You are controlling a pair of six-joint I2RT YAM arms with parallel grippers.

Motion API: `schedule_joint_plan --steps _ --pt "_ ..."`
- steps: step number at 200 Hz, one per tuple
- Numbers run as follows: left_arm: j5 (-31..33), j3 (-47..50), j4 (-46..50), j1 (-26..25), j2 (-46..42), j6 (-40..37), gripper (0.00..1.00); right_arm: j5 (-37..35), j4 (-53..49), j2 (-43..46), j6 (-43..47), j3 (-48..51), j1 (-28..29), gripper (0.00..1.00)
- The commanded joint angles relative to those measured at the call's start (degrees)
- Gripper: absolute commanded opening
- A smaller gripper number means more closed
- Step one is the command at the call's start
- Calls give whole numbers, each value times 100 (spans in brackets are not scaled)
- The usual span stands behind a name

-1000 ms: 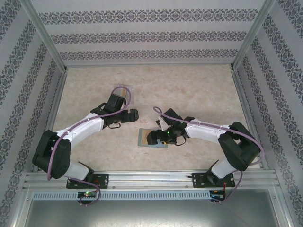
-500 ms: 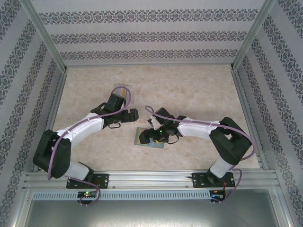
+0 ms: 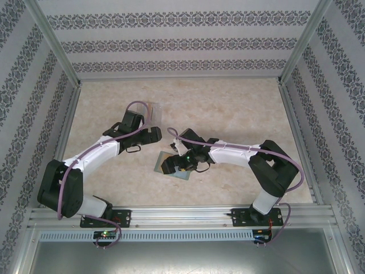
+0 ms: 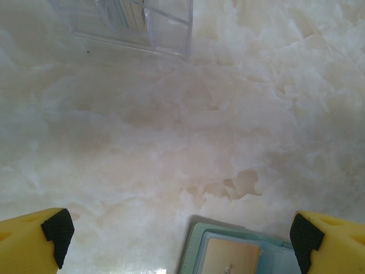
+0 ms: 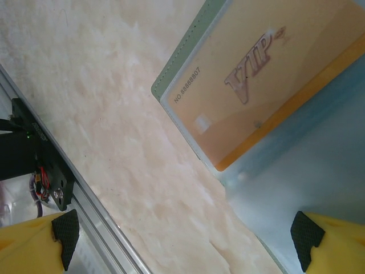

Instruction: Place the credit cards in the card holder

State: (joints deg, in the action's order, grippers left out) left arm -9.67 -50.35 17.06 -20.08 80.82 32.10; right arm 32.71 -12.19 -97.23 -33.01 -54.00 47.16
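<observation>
One orange-yellow VIP card [image 5: 251, 85] lies flat on the open card holder [image 5: 319, 171]; I can't tell if it's tucked into a pocket. The holder sits mid-table [image 3: 228, 108], toward the near side. My right gripper [image 5: 185, 242] hangs just over it, jaws wide, holding nothing. My left gripper [image 4: 181, 242] is also spread wide and empty, above bare table beside the holder. A clear stand [image 4: 154, 23] with more cards sits beyond, apart.
</observation>
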Motion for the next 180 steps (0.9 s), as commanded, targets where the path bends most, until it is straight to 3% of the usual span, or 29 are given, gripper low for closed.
schedule_joint_plan --steps 1,29,54,95,180 --pt "-218 81 -254 121 9 121 99 39 1 -156 165 -126 92 98" --pt "-370 59 -239 224 82 204 99 -236 -169 -283 191 -296 92 98" --pt "-354 116 -249 266 37 192 99 -1017 -97 254 -585 185 266 98" --pt "-371 146 -321 302 101 261 99 -1861 -530 717 -749 318 487 98" --pt "-286 207 -306 307 4 257 99 -1928 -541 255 -703 313 487 98"
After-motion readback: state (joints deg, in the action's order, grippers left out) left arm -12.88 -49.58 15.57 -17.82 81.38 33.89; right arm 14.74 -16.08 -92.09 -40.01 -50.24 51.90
